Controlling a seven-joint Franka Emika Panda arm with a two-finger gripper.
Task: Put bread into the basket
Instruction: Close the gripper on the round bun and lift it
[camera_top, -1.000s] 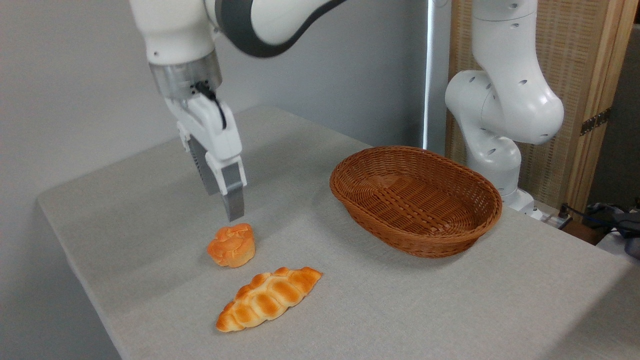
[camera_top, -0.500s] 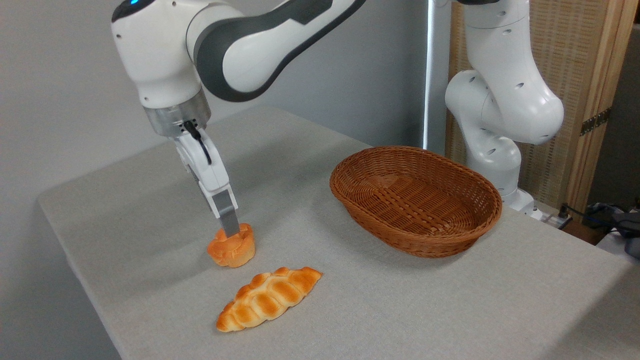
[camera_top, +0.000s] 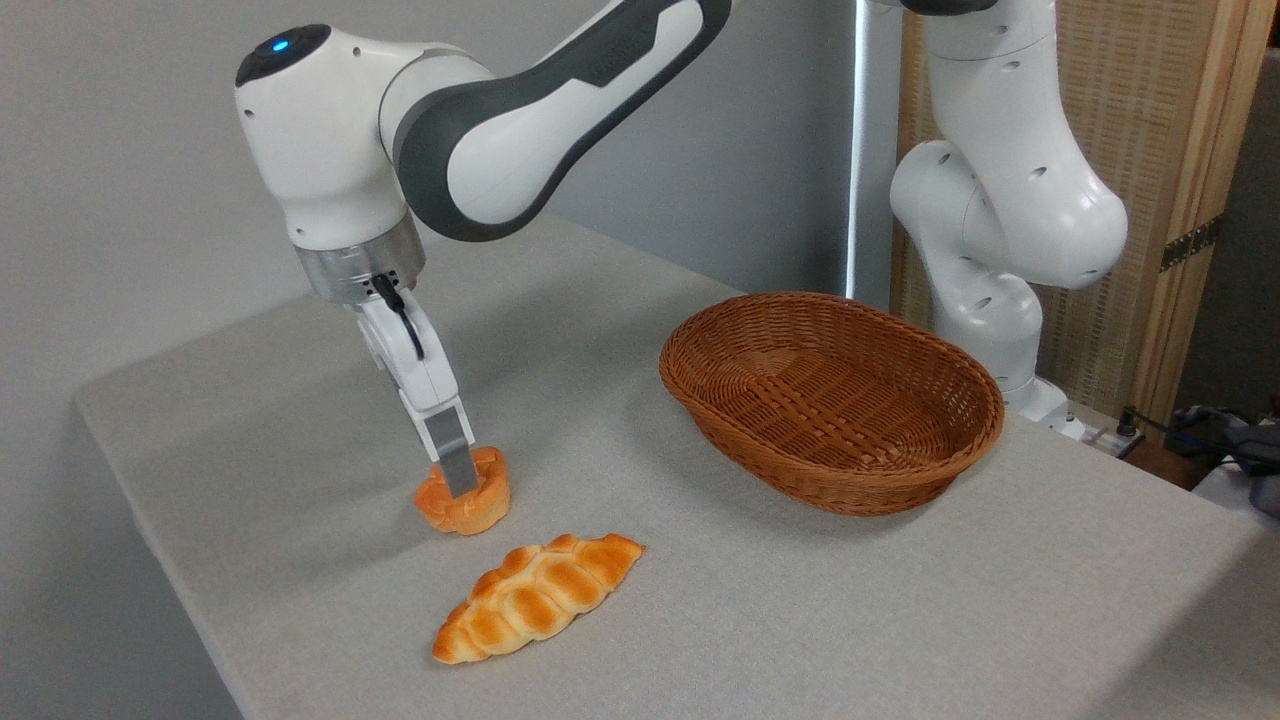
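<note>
1. one arm (camera_top: 520, 130) in view, white with dark grey panels, reaching from upper right down toward the left part of the table (camera_top: 900, 600).
2. gripper (camera_top: 458, 480) points down, tilted slightly; its grey finger (camera_top: 452, 460) overlaps the top of the bread (camera_top: 475, 503) from this view.
3. only one finger is plainly visible; the other is hidden behind it, so how wide the jaws stand cannot be told, nor whether they press the bun.
4. bread sits on the table surface, left of centre, small round orange-golden bun with a knotted top. its base appears flat on the cloth.
5. braided loaf (camera_top: 538, 596) lies just in front and to the right of the bun, near it but apart, long axis running diagonally, pointed ends.
6. basket (camera_top: 870, 480) is on the table well to the right of the bun, oval, brown wicker, low flared sides, interior holding nothing visible.
7. table is covered by a light grey cloth; soft shadow of the arm falls across it behind the bun.
8. arm base column (camera_top: 1000, 220) stands behind the basket at the far right edge; a wooden-framed woven screen (camera_top: 1180, 150) behind that.
9. blue light (camera_top: 280, 44) lit on top of the wrist joint.
</note>
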